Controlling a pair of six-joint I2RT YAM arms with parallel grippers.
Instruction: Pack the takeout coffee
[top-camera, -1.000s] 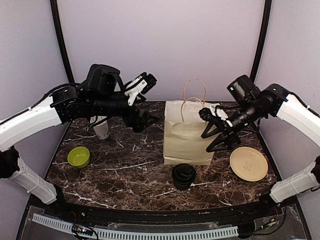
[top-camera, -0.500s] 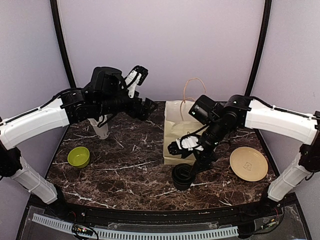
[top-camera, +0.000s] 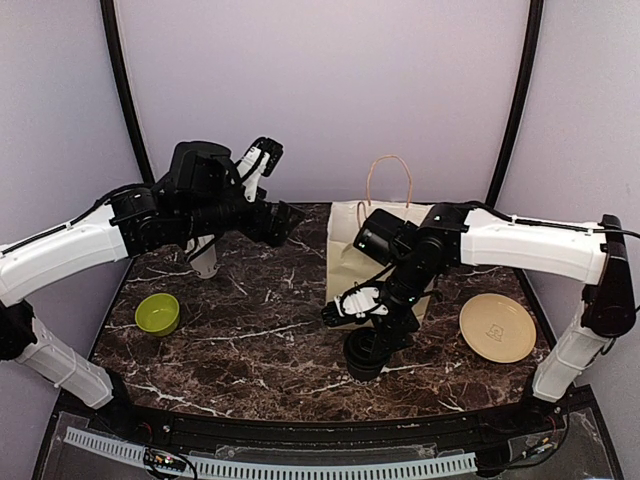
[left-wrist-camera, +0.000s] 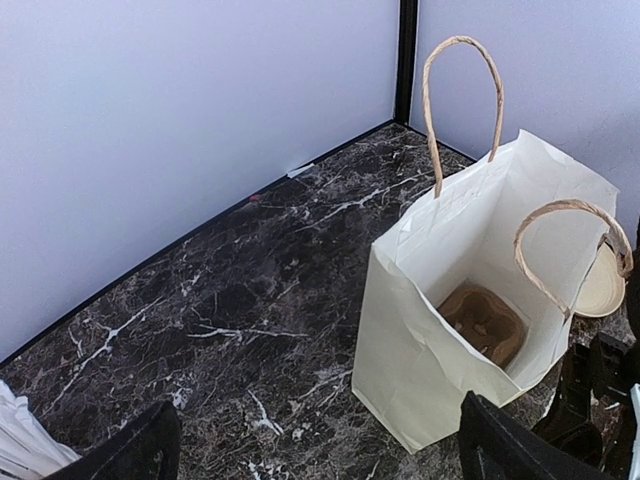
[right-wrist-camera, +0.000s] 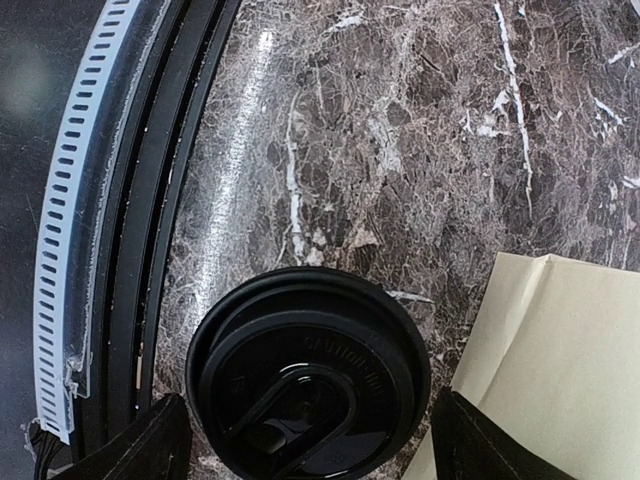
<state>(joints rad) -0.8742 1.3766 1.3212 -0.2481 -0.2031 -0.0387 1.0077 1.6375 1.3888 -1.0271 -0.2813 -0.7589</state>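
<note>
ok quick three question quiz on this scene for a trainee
1. Which gripper is poised over the black-lidded paper coffee cup, left or right?
2. True or false: the white paper bag lies flat on its side.
3. The lime-green bowl sits: A) left of the bag, B) inside it, C) behind it.
Key: 1 right gripper; 2 false, it stands upright; 3 A.

The top view looks down and forward from high over the near edge, far enough back to hold the whole table (top-camera: 250, 340). The left wrist view looks obliquely down into the open paper bag (left-wrist-camera: 410, 350), right of frame, from some way off. The right wrist view looks almost straight down, close on the takeout coffee (right-wrist-camera: 310, 370), low centre. All three share the bag.
</note>
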